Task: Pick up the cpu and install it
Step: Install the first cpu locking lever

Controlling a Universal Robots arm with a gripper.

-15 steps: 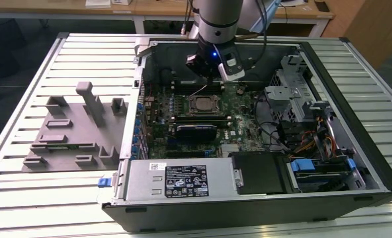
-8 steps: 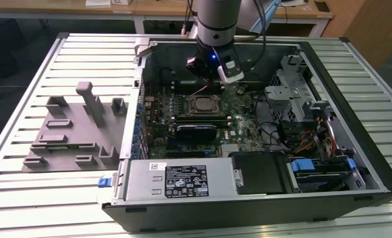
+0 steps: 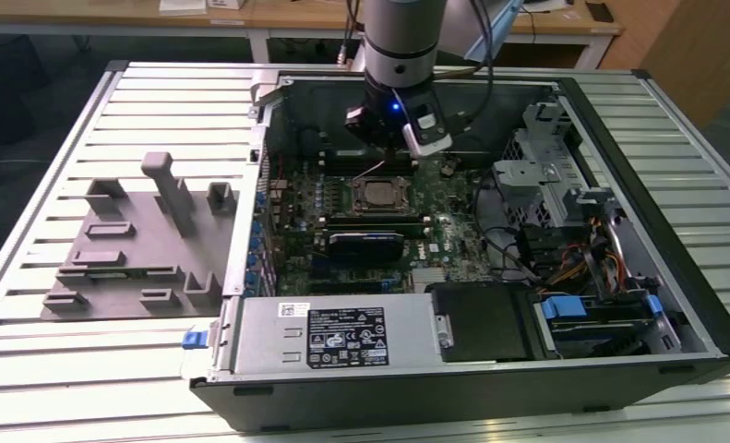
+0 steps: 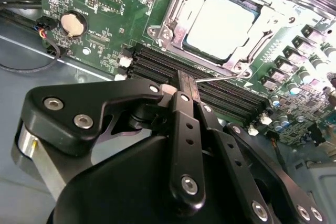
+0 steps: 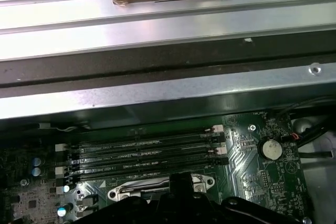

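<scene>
Right up against the lens in the second wrist view sits the black pincer (image 4: 187,85), its two fingers closed on the end of the socket's thin metal lever, hovering over the memory slots (image 4: 210,85) just beside the socket. The cpu (image 4: 223,22) lies seated inside the metal socket frame (image 4: 176,11) on the motherboard (image 3: 445,208) of the open computer case (image 3: 254,148). The risk, I'd say, is a slight drift dragging those fingertips across the slots or clipping the frame, nudging the chip askew.
</scene>
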